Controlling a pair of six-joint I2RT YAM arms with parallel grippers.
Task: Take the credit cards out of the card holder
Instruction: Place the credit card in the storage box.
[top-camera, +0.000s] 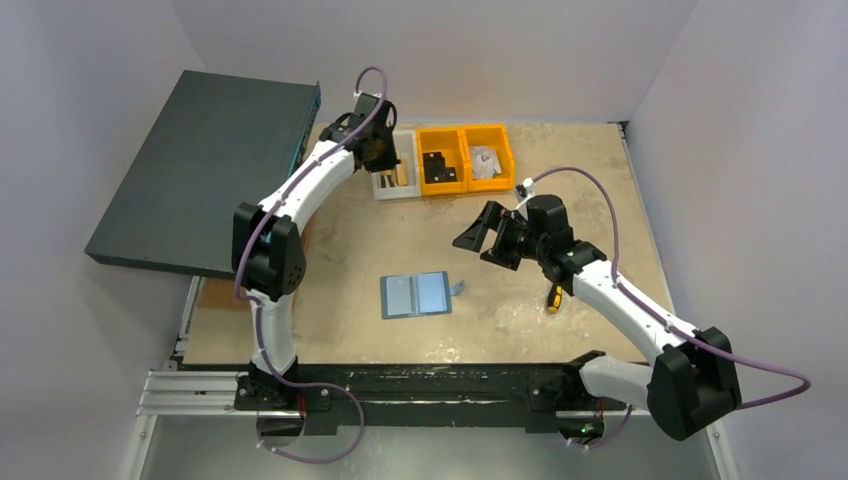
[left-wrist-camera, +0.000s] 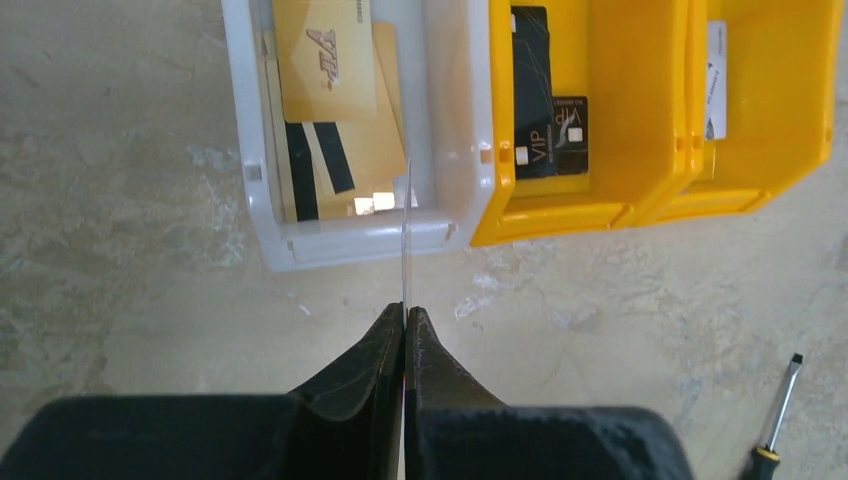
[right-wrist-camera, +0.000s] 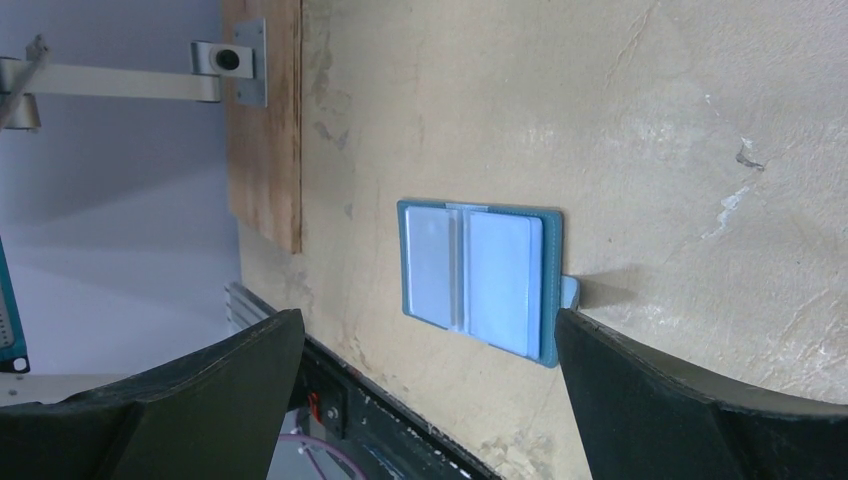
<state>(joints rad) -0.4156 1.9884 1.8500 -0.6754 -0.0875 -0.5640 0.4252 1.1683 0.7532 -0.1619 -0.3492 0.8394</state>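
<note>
Left fingers (left-wrist-camera: 372, 385) pinch a card (left-wrist-camera: 407, 235) (edge-on); right fingers (right-wrist-camera: 200, 390) spread near card holder (right-wrist-camera: 480, 275).

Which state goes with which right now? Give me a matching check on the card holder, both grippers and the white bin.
Things:
1. card holder
2. left gripper
3. right gripper
4. white bin

States:
A. has gold cards lying in it
B. open, holding nothing
C. lying open on the table
D. shut on a card seen edge-on

Pairs: 1-C, 2-D, 3-B, 4-A.
</note>
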